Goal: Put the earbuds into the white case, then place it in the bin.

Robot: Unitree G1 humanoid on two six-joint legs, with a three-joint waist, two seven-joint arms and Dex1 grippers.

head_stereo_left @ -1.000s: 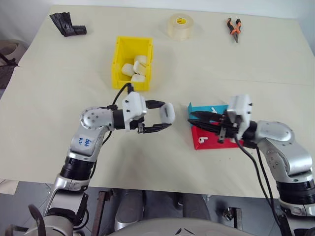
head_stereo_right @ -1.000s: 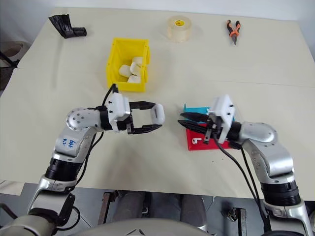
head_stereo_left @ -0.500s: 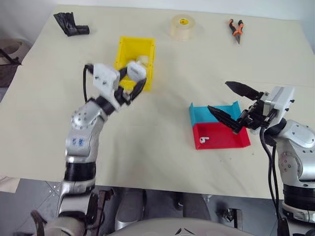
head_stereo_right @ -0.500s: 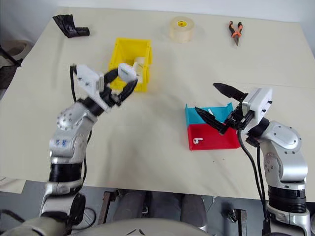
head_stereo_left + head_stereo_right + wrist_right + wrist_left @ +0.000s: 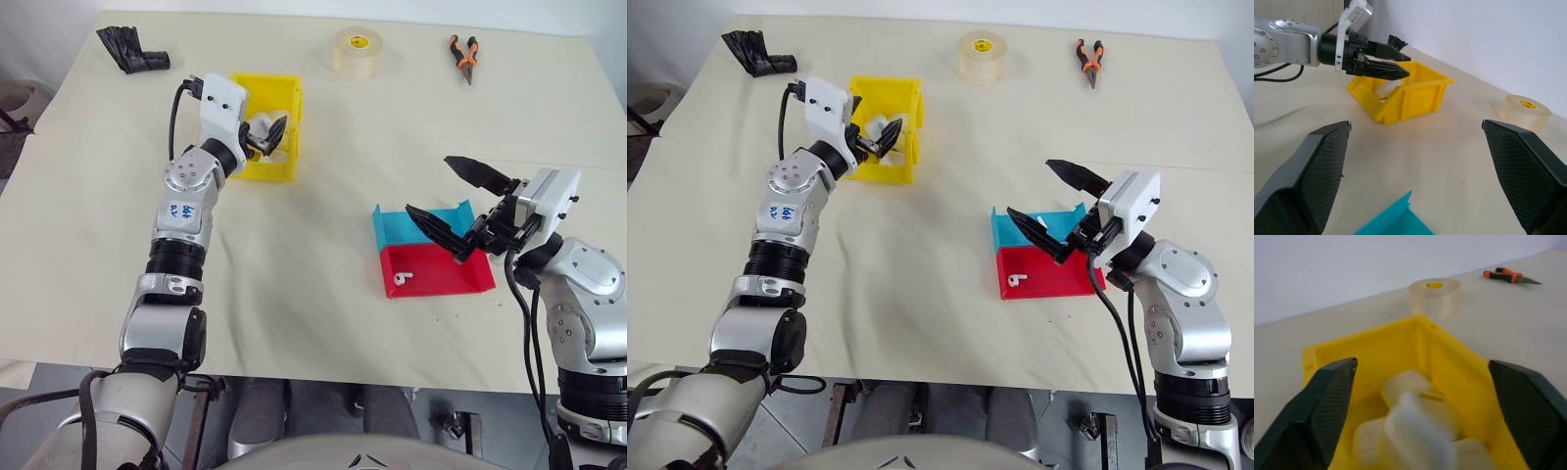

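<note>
The head cameras look down over the whole table (image 5: 323, 313). The left wrist camera sits close above the yellow bin (image 5: 1449, 357); the right wrist camera also sees it, from farther away.

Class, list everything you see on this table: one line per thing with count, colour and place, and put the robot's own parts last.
bin: one, yellow, far left of centre
cases: several, white, inside the bin
tape roll: one, translucent beige, far edge, centre
pliers: one, orange and black, far right
black object: one, far left corner
blue tray: one, right of centre
red tray: one, just nearer than the blue tray
earbuds: two, white, one in the red tray and one in the blue tray
left gripper: open over the bin
right gripper: open above the trays
</note>
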